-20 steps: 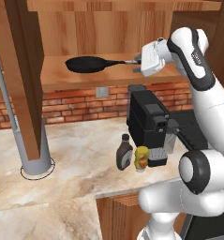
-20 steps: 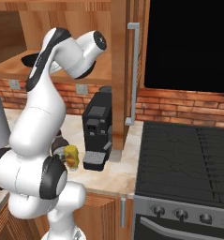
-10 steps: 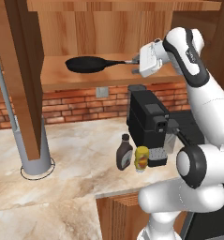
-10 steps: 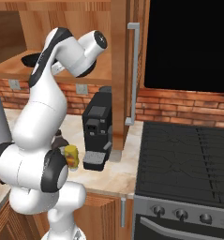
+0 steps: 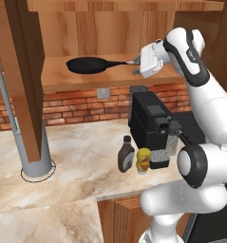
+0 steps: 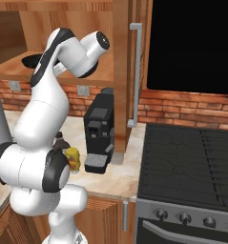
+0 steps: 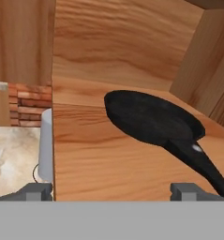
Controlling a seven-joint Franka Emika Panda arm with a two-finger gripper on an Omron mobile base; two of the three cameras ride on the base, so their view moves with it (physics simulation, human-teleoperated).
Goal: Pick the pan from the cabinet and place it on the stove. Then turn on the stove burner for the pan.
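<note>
The black pan lies flat on the light shelf of the open wooden cabinet, handle pointing right. My gripper hovers at the handle's pale tip, open, holding nothing. In the hand view the pan sits ahead on the shelf. Its handle runs to the lower right, just outside the right fingertip, and the gripper has its fingers spread wide. The black stove with its grey knobs is at the right, a grey metal object on its cooktop.
Under the shelf on the counter stand a black coffee machine, a brown sauce bottle and a yellow jar. A grey cylinder stands left below the open cabinet door. A black microwave hangs above the stove.
The arm's upper links have shifted slightly while the hand stays near the handle's end. The pan has not moved.
</note>
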